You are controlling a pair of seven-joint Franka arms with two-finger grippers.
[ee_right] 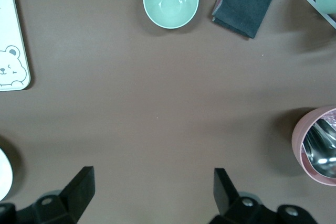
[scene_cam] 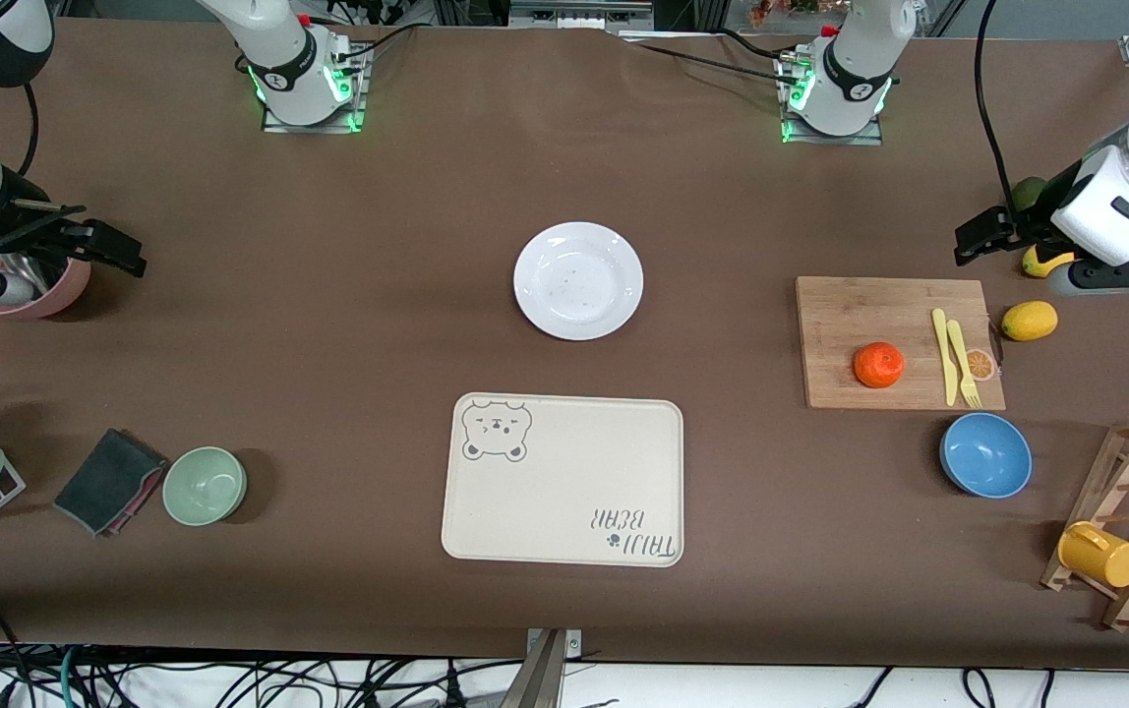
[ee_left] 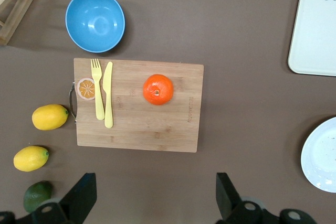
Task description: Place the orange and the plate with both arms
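Note:
The orange (scene_cam: 878, 365) lies on a wooden cutting board (scene_cam: 894, 310) toward the left arm's end of the table; the left wrist view shows the orange (ee_left: 158, 89) mid-board. The white plate (scene_cam: 578, 280) sits empty at the table's middle, farther from the front camera than the cream bear tray (scene_cam: 564, 482). My left gripper (scene_cam: 978, 239) hangs open over bare table beside the board's edge (ee_left: 156, 190), holding nothing. My right gripper (scene_cam: 117, 248) hangs open and empty over bare table (ee_right: 153, 187) beside a pink cup (scene_cam: 24, 290).
A yellow fork and knife (scene_cam: 956, 356) lie on the board. Two lemons (scene_cam: 1029, 321) and an avocado (ee_left: 37, 195) lie beside it. A blue bowl (scene_cam: 985, 454) and a wooden rack with a yellow mug (scene_cam: 1100, 554) stand nearer the camera. A green bowl (scene_cam: 204, 485) and a dark cloth (scene_cam: 107, 482) lie toward the right arm's end.

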